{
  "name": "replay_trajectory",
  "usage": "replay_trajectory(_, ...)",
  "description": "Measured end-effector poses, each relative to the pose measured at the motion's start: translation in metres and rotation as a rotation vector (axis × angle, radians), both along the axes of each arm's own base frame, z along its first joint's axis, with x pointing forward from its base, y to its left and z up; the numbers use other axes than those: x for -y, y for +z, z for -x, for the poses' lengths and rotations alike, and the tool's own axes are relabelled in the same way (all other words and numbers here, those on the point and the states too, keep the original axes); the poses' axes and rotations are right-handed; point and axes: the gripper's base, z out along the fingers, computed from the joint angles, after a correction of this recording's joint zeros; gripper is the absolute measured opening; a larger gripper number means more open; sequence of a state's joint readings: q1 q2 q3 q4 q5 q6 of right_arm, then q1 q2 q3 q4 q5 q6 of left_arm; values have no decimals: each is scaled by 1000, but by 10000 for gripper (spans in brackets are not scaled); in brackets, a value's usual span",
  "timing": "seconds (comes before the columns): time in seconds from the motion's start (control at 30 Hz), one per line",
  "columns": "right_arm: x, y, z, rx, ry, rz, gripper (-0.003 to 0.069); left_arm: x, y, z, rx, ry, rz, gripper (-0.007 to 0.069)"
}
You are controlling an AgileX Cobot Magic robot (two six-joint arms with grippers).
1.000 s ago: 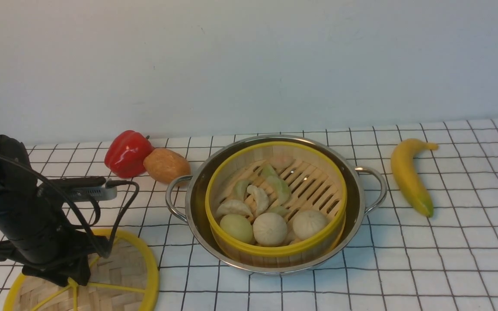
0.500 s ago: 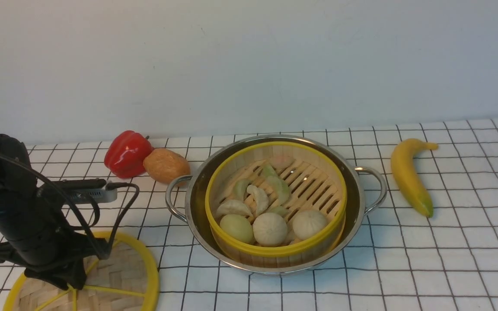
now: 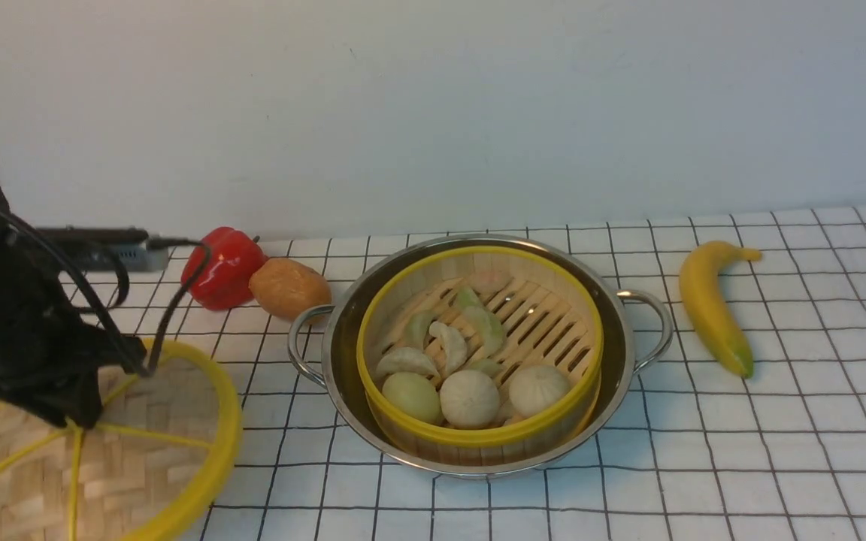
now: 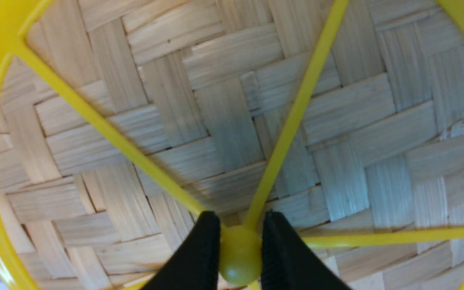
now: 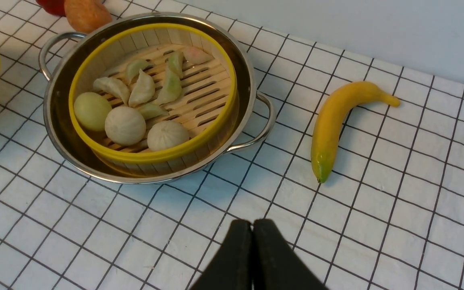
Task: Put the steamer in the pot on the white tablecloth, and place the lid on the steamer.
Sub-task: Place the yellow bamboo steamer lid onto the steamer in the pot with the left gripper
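Now at the covering step; steamer (image 3: 478,437) seated in pot (image 3: 344,353) on white tablecloth (image 3: 779,451); left fingers (image 4: 199,257) clamped on hub (image 4: 240,257) of lid (image 3: 155,451), at pot's 8 o'clock; right fingers (image 5: 236,257) together, empty; next, probably: carry toward 2 o'clock, level, centre over steamer.

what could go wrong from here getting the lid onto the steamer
1. The left end effector pinches the lid only by its small centre hub, and the lid looks tilted; it may swivel or slip out in transit.
2. A tilted lid could catch the rim of the steamer or a handle of the pot and land askew.
3. The pepper and potato sit near its path.
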State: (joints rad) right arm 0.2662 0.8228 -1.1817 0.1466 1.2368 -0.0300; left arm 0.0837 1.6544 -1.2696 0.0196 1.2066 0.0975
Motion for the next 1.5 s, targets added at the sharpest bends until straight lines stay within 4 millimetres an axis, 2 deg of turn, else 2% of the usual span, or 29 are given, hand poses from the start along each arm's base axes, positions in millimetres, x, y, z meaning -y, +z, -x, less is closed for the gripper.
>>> replay_trajectory(0.07,-1,0,0,-2,3,-6,18,1,14,-7,56,3,8,123)
replay_trajectory(0.1,-1,0,0,-3,6,-12,19,3,31,-14,122,12,41,123)
replay_trajectory(0.2,-2,0,1,-5,9,-19,21,11,47,-21,182,3,87,123)
replay_trajectory(0.3,-3,0,1,-9,16,-33,26,41,62,-33,239,-85,153,123)
replay_trajectory(0.33,-3,0,1,-10,18,-35,27,52,62,-35,240,-118,162,123)
replay_trajectory(0.37,-3,0,1,-10,18,-36,27,54,63,-37,243,-125,165,123)
replay_trajectory(0.4,-4,1,1,-11,20,-41,29,76,62,-43,242,-183,176,123)
replay_trajectory(0.43,-4,1,1,-11,20,-41,29,80,62,-44,240,-194,178,123)
replay_trajectory(0.5,-4,1,2,-14,25,-50,30,112,60,-53,237,-269,190,123)
replay_trajectory(0.53,-4,1,2,-14,25,-50,31,115,60,-55,239,-275,191,123)
replay_trajectory(0.57,-5,1,2,-14,26,-52,32,137,60,-59,245,-327,199,123)
replay_trajectory(0.73,-6,1,2,-17,31,-62,37,192,55,-69,259,-451,220,123)
replay_trajectory(0.83,-7,1,3,-20,38,-77,40,212,47,-70,248,-497,212,123)
replay_trajectory(1.13,-9,2,4,-28,53,-106,46,241,17,-70,195,-578,113,123)
replay_trajectory(1.5,-10,2,4,-30,55,-112,54,250,-3,-74,152,-596,100,123)
